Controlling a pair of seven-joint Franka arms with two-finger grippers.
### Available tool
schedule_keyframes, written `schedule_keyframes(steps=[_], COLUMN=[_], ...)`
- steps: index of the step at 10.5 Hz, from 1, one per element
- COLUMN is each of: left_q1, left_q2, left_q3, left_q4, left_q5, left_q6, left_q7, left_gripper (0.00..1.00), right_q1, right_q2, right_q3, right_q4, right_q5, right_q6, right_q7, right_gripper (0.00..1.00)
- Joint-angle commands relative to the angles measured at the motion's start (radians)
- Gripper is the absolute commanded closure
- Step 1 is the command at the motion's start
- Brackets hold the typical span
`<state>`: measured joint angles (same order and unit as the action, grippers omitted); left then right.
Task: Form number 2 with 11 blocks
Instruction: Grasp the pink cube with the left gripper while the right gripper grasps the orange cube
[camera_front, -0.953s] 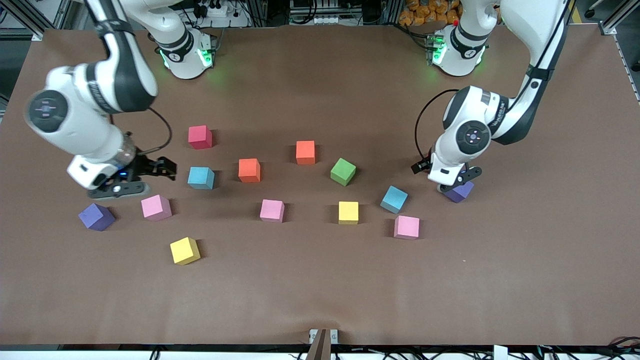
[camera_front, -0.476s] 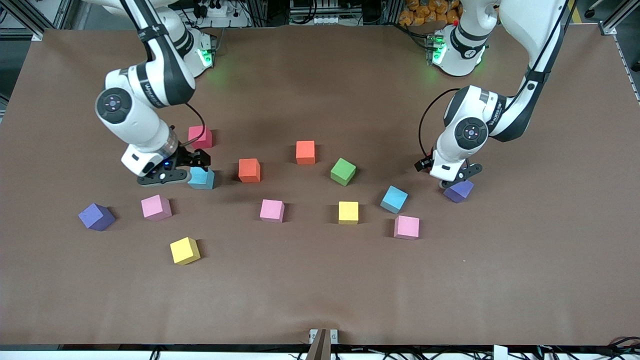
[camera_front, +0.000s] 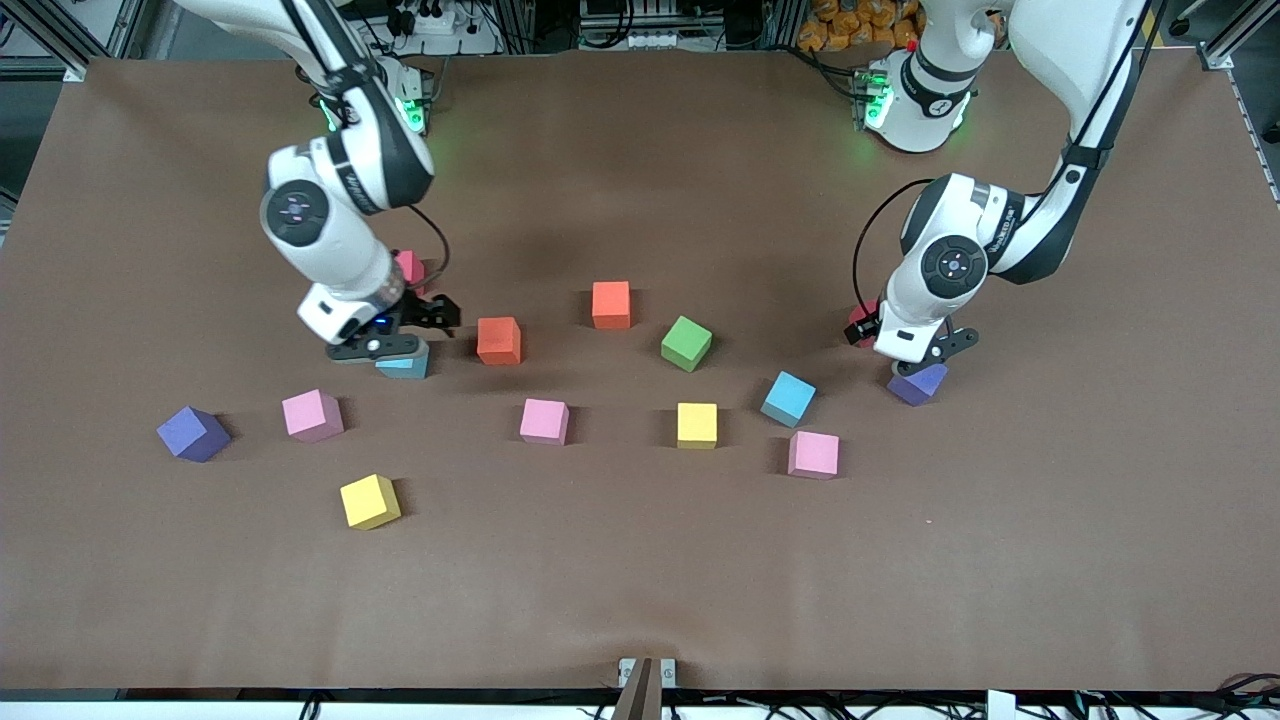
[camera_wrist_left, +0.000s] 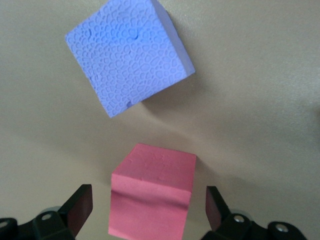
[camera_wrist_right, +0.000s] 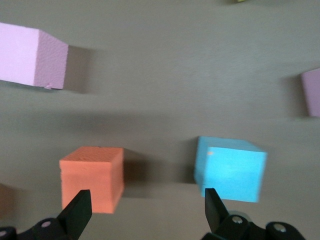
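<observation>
Jaws of left gripper (camera_wrist_left: 148, 212), spread wide, bracket pink foam cube (camera_wrist_left: 152, 197); purple foam cube (camera_wrist_left: 127, 52) sits just beside, approx 4 o'clock. Right gripper (camera_front: 405, 335), also unclenched, hovers over light-blue foam cube (camera_front: 404, 364).

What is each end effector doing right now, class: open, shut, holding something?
Left end effector: open, empty, over a pink block beside the purple cube.
Right end effector: open, empty, above the light blue block.

Blocks (camera_front: 545, 420) look like matte foam; purple cube (camera_wrist_left: 127, 52) has a pebbled face. Tabletop (camera_front: 640, 580) matte brown sheet. Arm shells (camera_front: 335, 240) glossy white plastic.
</observation>
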<state>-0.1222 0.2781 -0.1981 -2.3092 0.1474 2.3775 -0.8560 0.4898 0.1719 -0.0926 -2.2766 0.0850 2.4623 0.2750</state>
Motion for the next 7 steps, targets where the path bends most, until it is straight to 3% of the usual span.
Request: schedule_keyframes(steps=[1,7], left_q1=[0.025,0.032], left_q2=[-0.033,-0.027], left_q3=[-0.007,-0.009], left_q4=[-0.123,-0.139], left_q5=[0.027,0.034], left_q6=[0.189,0.203], left_q7=[-0.008,0.008], left_gripper=[0.0,0.0], right_q1=[0.061,0.09], right_q2=[0.076,0.112], right_q3=[-0.004,-0.004], right_q4=[0.003,0.017], right_q5=[0.065,0.079], right_q6=[0.078,0.089], right_q7=[0.029,0.038], right_gripper=[0.0,0.0])
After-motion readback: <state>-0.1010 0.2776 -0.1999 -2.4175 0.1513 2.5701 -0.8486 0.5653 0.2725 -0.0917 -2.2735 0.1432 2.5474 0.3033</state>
